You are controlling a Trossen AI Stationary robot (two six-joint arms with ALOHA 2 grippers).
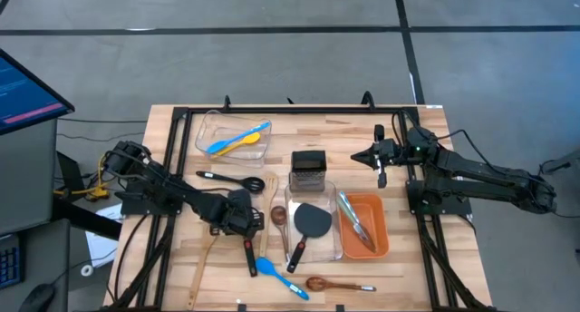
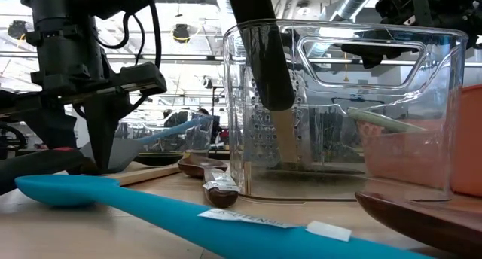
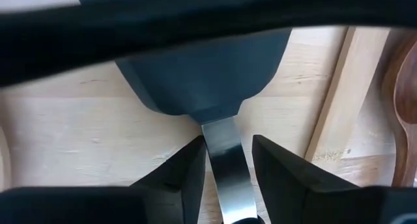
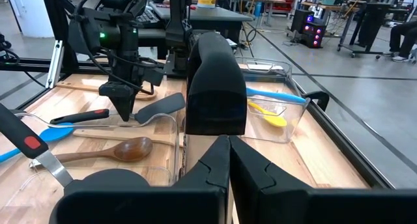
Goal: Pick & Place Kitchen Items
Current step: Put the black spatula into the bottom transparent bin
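Table (image 1: 163,121) seen from above: left gripper (image 1: 243,229) low over the front-left boards, its body hiding most of what's under it; only a black handle w/ red band (image 1: 249,256) sticks out toward the front edge. Blue spoon (image 1: 279,277) just beside that handle, brown spoon (image 1: 337,283) further right. Turner (image 1: 311,223) lies in the clear mid bin (image 1: 335,248), grater (image 1: 308,167) stands behind it, tongs (image 1: 355,218) in the orange bin (image 1: 381,244). Back bin (image 1: 204,135) holds a blue and a yellow spoon (image 1: 241,147). Right gripper (image 1: 381,172) hangs over the back right, well apart from the utensils.

Low view: blue spoon runs across the foreground, bowl end at left, handle cut off by the frame. Left gripper (image 2: 105,150) comes down at left, tips behind the spoon, so contact is not visible here. Clear bin wall fills the middle; things behind it are warped and hard to read.

Left wrist: fingers (image 3: 186,175) stand either side of a spatula's (image 3: 205,74) metal neck, narrow gap, one finger touching or nearly so, other a bit off; not clamped. Blade top is cut off by the arm's dark body. Wood spoon (image 3: 404,113) only partly in frame.

Right wrist: own fingers (image 4: 221,168) pressed together, nothing between them. Grater blocks the centre; left arm and spatula (image 4: 159,107) show beyond it.
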